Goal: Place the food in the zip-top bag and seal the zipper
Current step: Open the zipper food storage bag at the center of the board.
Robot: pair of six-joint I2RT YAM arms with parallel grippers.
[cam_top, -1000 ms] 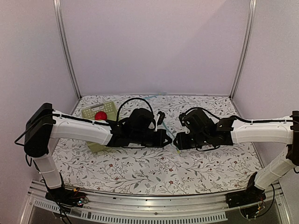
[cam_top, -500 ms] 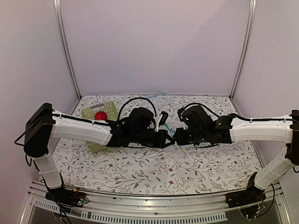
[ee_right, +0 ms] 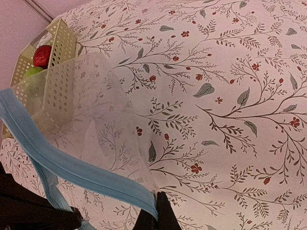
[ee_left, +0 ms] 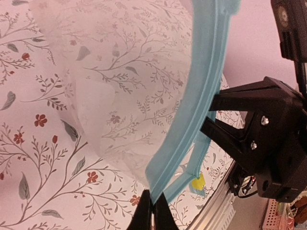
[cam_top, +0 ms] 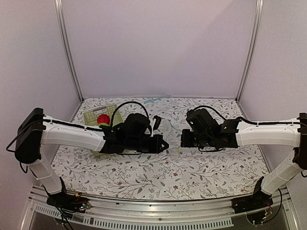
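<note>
Mid-table, I have the left gripper [ee_left: 152, 216] pinched shut on the zipper [ee_left: 204, 91]. The right gripper [ee_right: 156, 218] is clamped on the same blue strip a little further along, so the zip-top bag [ee_left: 120, 72] hangs between them over the table [cam_top: 216, 167]. The strip's long axis runs roughly 9 to 3 o'clock between the jaws. The food sits at about 10 o'clock from them, in the basket [cam_top: 98, 115] beyond the left forearm, so I judge the left arm the nearer one. The overhead view picks out the red apple [cam_top: 102, 119] and a bit of the green one. The right wrist camera also catches the green apple [ee_right: 32, 72] through the clear film. Both wrist views show the strip's two lips parted.
</note>
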